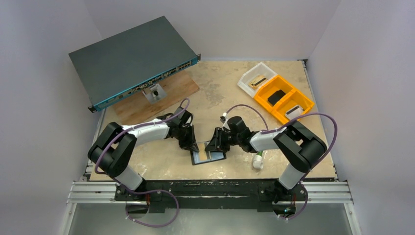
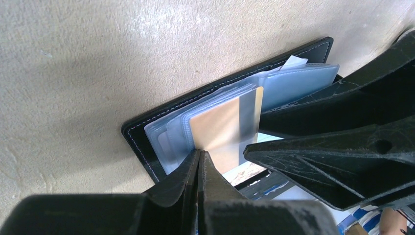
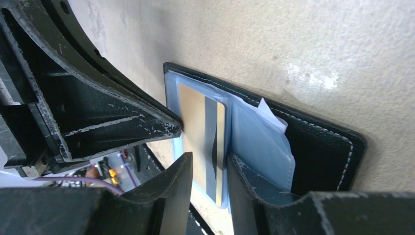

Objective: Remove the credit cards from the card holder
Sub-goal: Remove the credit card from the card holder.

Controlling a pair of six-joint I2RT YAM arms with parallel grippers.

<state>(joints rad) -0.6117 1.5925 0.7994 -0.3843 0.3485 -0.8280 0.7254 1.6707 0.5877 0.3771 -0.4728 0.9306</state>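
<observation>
Partly done, by the look of it: what look like cards already lie in the trays at far right, so some may be out. Far left and behind the holder sits the switch, not involved. Left gripper is at the holder's left side, jaws clenched tight, tips right on the edge of a tan card with a dark stripe. It looks like a pinch, but I cannot tell if the card is actually caught between the pads. The holder lies opened flat on the table between the two grippers. Clear blue-grey sleeves fan across its inside, and a white paper slip pokes out at its far edge. The tan card sits on top of the sleeve stack, mostly bare; whether it is free of its pocket is unclear. Right gripper is at the holder's right side, jaws part spread, one finger each side of the card's end, gripping nothing visible; probably steadying the holder. Orange tray is far right and behind the holder, not in play just now. Left to do: pull this card clear, set it beside the holder, repeat for the rest.
</observation>
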